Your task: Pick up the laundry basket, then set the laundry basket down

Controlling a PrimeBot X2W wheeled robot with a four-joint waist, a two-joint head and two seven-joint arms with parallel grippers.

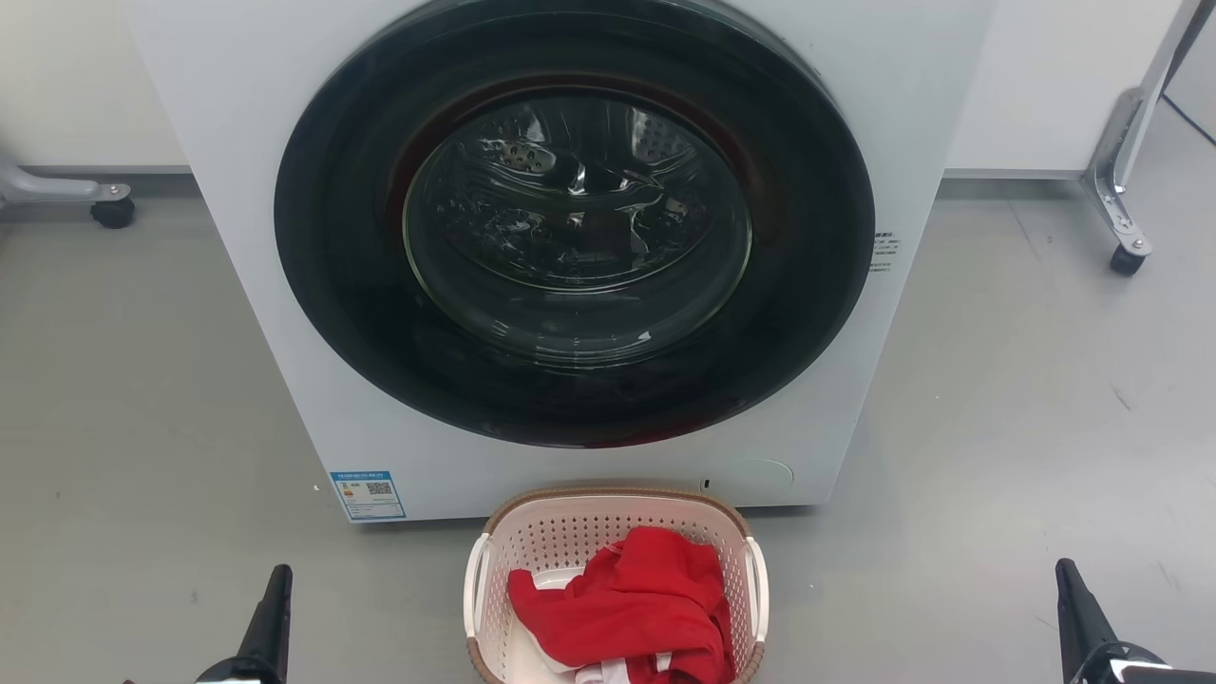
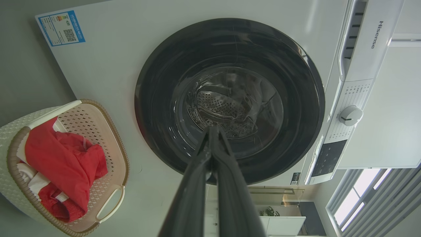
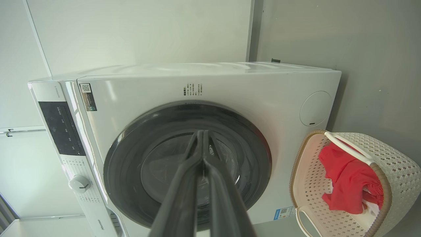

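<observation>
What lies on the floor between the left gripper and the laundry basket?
Nothing. In the head view, the stretch of grey floor between the left gripper and the laundry basket is bare.

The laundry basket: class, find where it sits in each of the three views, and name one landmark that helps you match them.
Head view: laundry basket at bottom centre, before the washer.
Left wrist view: laundry basket at lower left.
Right wrist view: laundry basket at lower right.
Shared landmark: the blue label on the washer's front corner nearest it.
</observation>
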